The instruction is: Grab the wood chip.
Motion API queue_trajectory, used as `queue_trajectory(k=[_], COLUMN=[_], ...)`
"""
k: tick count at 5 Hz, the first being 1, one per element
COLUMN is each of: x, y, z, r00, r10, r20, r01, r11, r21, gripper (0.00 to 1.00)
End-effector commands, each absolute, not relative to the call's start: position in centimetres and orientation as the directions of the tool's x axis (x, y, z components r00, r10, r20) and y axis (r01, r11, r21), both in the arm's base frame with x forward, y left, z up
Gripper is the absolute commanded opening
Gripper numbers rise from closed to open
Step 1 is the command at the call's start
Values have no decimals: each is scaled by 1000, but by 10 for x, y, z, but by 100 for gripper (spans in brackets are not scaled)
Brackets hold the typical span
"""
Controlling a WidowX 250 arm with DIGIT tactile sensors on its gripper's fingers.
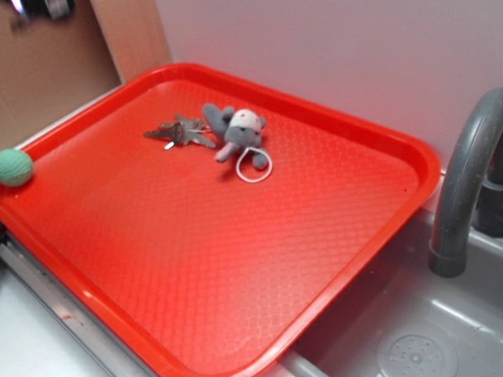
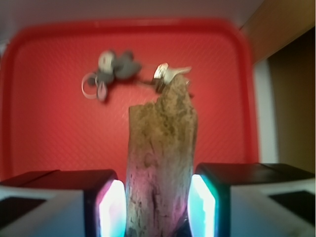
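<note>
In the exterior view the red tray (image 1: 348,275) carries only a green ball at the left edge, the bunch of keys (image 1: 177,134) and, touching their right side, the grey plush toy (image 1: 237,134); no wood shows there. In the wrist view the hand (image 2: 157,205) is clamped on the wood chip (image 2: 160,163), its pads (image 2: 111,210) pressing either flank, the chip's long axis running straight out from the hand, jagged tip pointing toward the keys. The grab looks made, so the next move calls only for a steady hold.
</note>
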State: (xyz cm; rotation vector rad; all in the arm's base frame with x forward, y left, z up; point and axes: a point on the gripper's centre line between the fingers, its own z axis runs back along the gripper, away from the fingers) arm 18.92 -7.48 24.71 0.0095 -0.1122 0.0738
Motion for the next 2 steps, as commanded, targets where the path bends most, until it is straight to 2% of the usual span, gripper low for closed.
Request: queue_trajectory(k=[1,2], x=[181,186], y=[-43,-51], z=[307,308], r00=[962,978], r10=[176,132], r20=[209,159], r01=[-167,-137], r11=[984,990], r21=[-60,20], gripper=[0,0])
